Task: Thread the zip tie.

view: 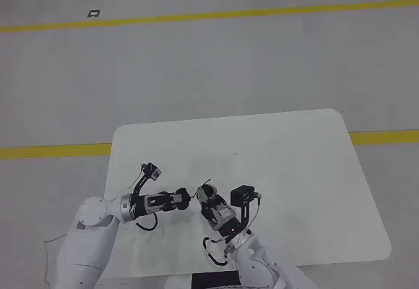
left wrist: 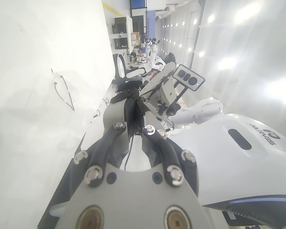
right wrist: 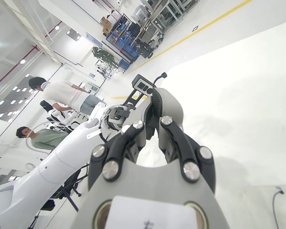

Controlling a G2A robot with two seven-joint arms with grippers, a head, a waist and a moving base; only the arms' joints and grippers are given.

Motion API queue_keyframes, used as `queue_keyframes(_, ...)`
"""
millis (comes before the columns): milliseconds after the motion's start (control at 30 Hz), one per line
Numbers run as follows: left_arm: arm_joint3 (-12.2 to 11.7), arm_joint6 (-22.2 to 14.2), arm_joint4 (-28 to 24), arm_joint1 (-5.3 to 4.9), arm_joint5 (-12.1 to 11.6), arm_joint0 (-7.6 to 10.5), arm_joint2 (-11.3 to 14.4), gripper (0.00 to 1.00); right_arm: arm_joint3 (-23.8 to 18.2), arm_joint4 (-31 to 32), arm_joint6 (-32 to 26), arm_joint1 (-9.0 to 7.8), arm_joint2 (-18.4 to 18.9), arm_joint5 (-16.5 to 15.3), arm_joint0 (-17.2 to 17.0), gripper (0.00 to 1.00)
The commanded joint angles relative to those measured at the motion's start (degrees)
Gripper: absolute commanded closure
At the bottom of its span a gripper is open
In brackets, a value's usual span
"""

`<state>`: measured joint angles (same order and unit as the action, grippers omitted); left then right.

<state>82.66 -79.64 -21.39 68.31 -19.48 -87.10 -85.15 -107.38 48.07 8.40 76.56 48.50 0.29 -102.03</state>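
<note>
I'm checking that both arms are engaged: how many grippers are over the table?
2. The left gripper and the right gripper meet tip to tip above the table's near side, each shut on the thin black zip tie.

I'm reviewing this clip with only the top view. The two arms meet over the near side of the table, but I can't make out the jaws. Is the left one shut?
Observer: Yes. The left wrist view shows the left gripper with its jaws shut, dark tips pressed together.
Operator: And the right?
Observer: Its wrist view shows the right gripper shut too, pad against pad; I can't make out anything between them.
Operator: Any zip tie on the table?
Observer: A thin black loop, possibly one, lies on the table beside the left jaws.
</note>
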Motion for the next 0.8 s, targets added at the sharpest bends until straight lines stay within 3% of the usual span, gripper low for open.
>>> queue_keyframes(0,0.0,0.0,0.0,0.0,0.0,0.0,0.0,1.0,0.1,0.0,-0.2,0.02,-0.1,0.2,0.1,1.0)
queue_keyframes(433,0.0,0.0,0.0,0.0,0.0,0.0,0.0,1.0,1.4,0.7,-0.9,0.14,-0.4,2.6,0.6,1.0)
queue_keyframes(767,0.0,0.0,0.0,0.0,0.0,0.0,0.0,1.0,1.1,0.1,-0.9,0.01,-0.5,0.7,0.5,1.0)
